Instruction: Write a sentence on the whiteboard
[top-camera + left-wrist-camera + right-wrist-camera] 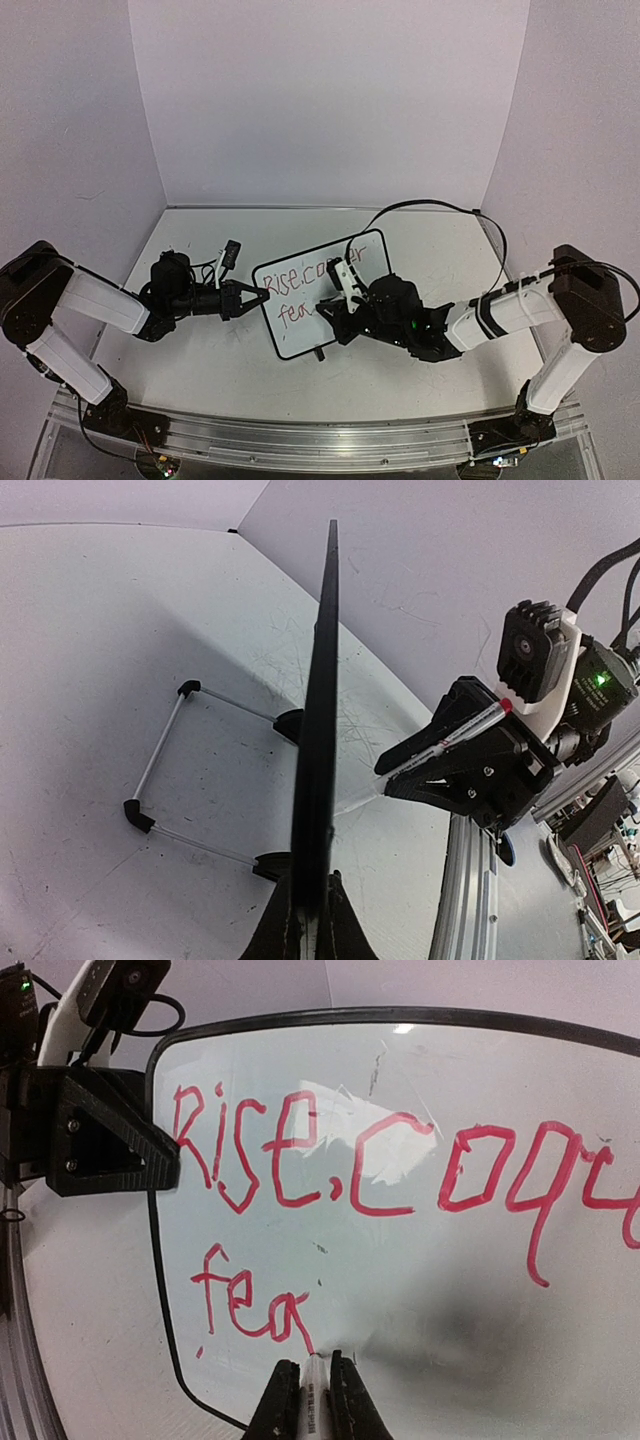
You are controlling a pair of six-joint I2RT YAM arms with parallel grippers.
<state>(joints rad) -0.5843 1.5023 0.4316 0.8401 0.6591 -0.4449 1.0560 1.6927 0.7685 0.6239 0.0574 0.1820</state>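
**Marker (314,1388) tip pressed to whiteboard (303,335)**

The whiteboard is stood near the middle of the table (200,372), its left edge pinched in the nearly closed left claw (308,925). The marker is gripped in the nearly closed right claw (312,1402), and its tip is set against the board just after "fea", the second line of the red sentence (350,1155) beginning "Rise".
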